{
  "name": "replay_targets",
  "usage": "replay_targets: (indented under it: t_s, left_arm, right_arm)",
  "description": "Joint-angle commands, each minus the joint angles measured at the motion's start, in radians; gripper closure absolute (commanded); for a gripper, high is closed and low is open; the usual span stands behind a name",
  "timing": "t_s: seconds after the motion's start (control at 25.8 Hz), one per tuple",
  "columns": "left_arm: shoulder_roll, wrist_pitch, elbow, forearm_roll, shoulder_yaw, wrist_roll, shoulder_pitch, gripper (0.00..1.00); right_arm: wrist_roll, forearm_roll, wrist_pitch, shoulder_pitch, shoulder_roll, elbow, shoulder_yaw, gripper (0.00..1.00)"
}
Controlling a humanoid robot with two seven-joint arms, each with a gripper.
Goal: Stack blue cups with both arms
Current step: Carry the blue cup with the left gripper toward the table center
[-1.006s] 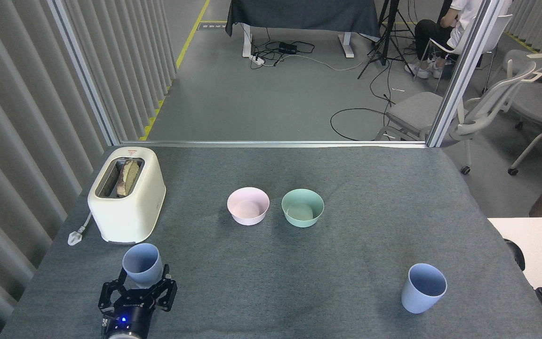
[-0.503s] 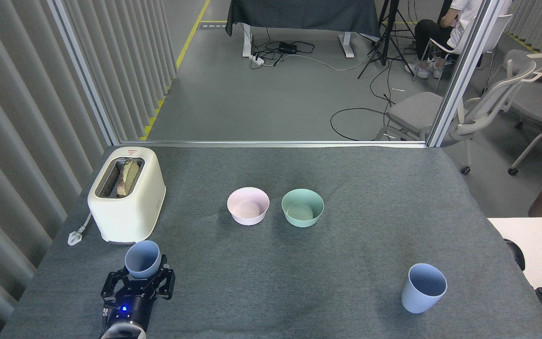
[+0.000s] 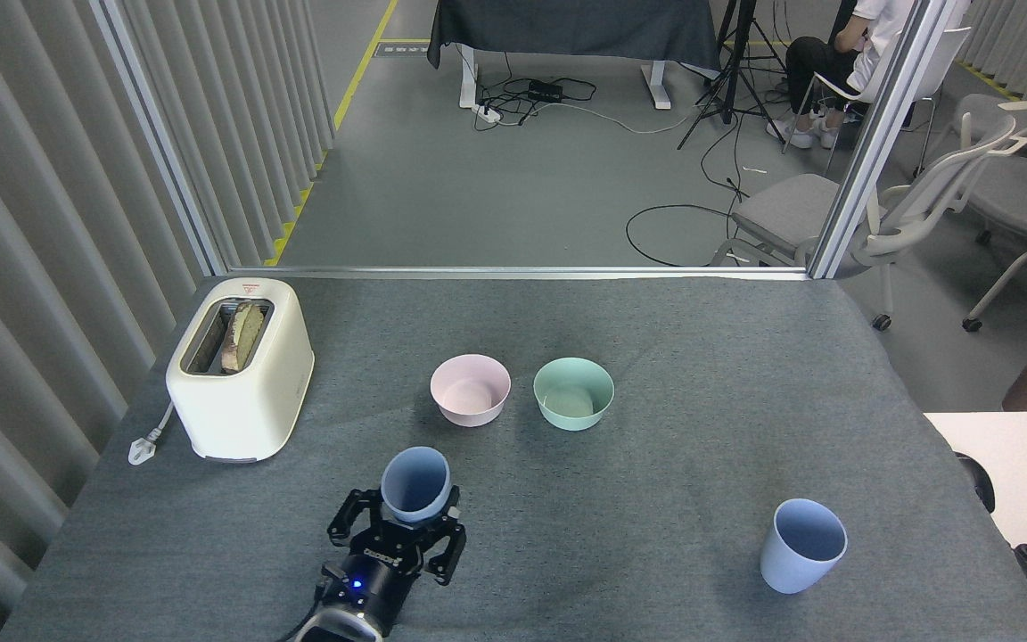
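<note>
The left black multi-finger pincer [image 3: 398,535] is pinching one matte light-blue plastic tumbler [image 3: 415,484], carrying it; next, likely nesting it with the other light-blue tumbler [image 3: 801,546] standing well apart.

A single head-mounted camera looks forward and steeply down across a grey-clothed table [image 3: 656,357], from close above its near edge. The left gripper [image 3: 398,535] enters at the bottom of the frame. Beyond the table's far edge the view reaches a grey floor [image 3: 496,187], cables and office chairs [image 3: 915,205].
</note>
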Motion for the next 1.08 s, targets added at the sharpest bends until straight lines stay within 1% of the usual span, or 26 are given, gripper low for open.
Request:
replay_targets:
  t_s: [0.0,0.04,0.12,0.23,0.46,0.5,0.62,0.66,0.74,0.77,0.81,1.05]
  left_arm:
    - [-0.086,0.001,0.025,-0.048,-0.092,-0.007,-0.004,0.39]
    - [-0.109,0.001,0.046,-0.077,-0.101,-0.013,-0.005,0.39]
    - [-0.123,0.004,0.089,-0.126,-0.116,-0.019,-0.005,0.39]
    - [-0.123,0.039,0.103,-0.128,-0.133,-0.019,-0.005,0.39]
    - [-0.121,0.044,0.115,-0.126,-0.122,-0.014,-0.005,0.39]
    - [-0.121,0.044,0.115,-0.126,-0.122,-0.014,-0.005,0.37]
    - [-0.120,0.045,0.112,-0.125,-0.124,-0.014,-0.002,0.28]
    - [-0.120,0.045,0.111,-0.125,-0.125,-0.013,-0.001,0.24]
    - [-0.120,0.045,0.107,-0.122,-0.124,-0.010,0.003,0.06]
    - [-0.120,0.045,0.103,-0.120,-0.124,-0.008,0.003,0.01]
    - [-0.120,0.044,0.100,-0.119,-0.124,-0.005,0.006,0.00]
    - [-0.115,0.036,0.038,-0.117,-0.121,-0.004,0.038,0.00]
  right_arm:
    - [0.000,0.000,0.000,0.000,0.001,0.000,0.000,0.00]
    - [0.000,0.000,0.000,0.000,-0.001,0.000,0.000,0.00]
    - [0.000,0.000,0.000,0.000,-0.001,0.000,0.001,0.00]
    - [0.000,0.009,0.000,0.000,0.001,0.002,0.003,0.00]
    - [0.000,0.011,0.024,0.000,-0.001,0.002,0.034,0.00]
    - [0.000,0.011,0.032,0.000,0.001,0.002,0.041,0.00]
    - [-0.001,0.011,0.041,0.000,-0.001,0.002,0.050,0.00]
    - [-0.001,0.011,0.041,0.000,-0.001,0.002,0.050,0.00]
    - [-0.001,0.011,0.041,0.000,-0.001,0.002,0.050,0.00]
    - [-0.001,0.011,0.041,0.000,-0.001,0.002,0.050,0.00]
    - [-0.001,0.011,0.041,0.000,-0.001,0.002,0.050,0.00]
    - [-0.003,0.011,0.043,0.000,-0.001,0.002,0.052,0.00]
